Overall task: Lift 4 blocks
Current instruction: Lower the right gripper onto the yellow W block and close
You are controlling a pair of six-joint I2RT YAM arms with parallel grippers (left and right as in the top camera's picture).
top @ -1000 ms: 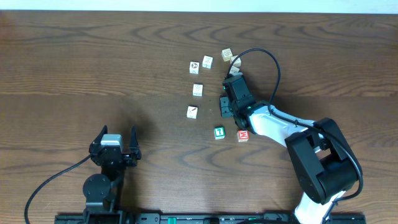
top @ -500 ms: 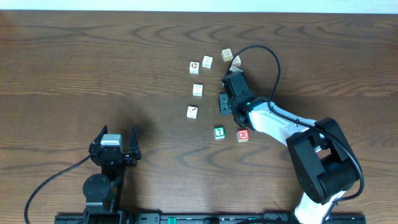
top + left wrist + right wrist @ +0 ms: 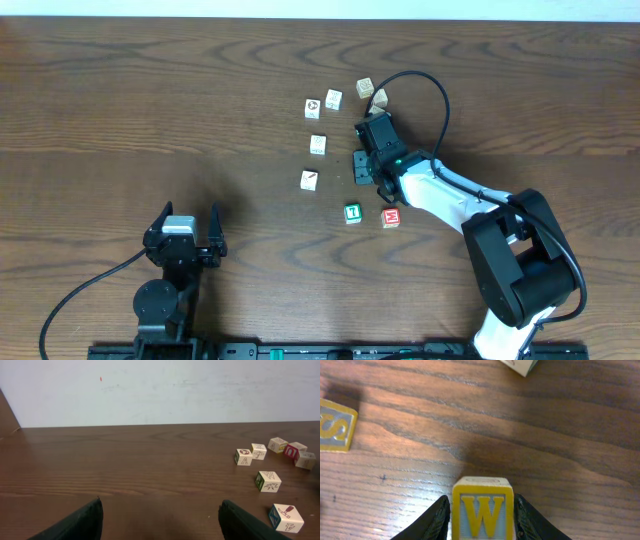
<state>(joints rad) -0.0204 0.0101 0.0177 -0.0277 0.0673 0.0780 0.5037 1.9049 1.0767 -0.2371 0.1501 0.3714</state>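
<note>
My right gripper point(image 3: 360, 170) is closing on a yellow-orange block point(image 3: 482, 511) with a yellow W on its face, and both fingers are at its sides. From overhead the gripper hides that block. The green block point(image 3: 352, 213) and the red block point(image 3: 391, 217) lie on the table just in front of the right gripper. Left of it is the white block with a dark diagonal mark point(image 3: 310, 180), also in the left wrist view point(image 3: 286, 517). My left gripper point(image 3: 187, 220) rests near the front left, open and with nothing between its fingers point(image 3: 80, 522).
Several other cream picture cubes lie behind the right gripper, among them one point(image 3: 318, 145) and a pair point(image 3: 313, 106) point(image 3: 333, 99). A cube with a yellow S point(image 3: 335, 425) lies left of the held block. The right arm's cable point(image 3: 430, 95) loops over the table.
The right gripper has barely moved and its jaws have narrowed onto the W block. The left arm has not moved.
</note>
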